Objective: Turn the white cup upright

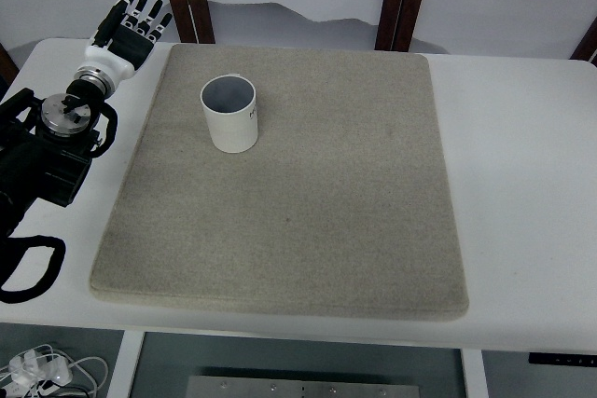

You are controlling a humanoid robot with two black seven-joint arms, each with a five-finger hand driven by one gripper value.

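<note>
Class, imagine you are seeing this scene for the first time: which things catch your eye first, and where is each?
The white cup stands out first, upright with its mouth open, on the far left part of the grey mat. Next is the left robot hand, black and white with fingers spread and holding nothing, over the white table at the far left corner, clear of the cup.

The white cup [230, 113] is standing upright, open mouth facing up, greyish inside, some small dark print on its side. It sits at the far left of the mat.
</note>
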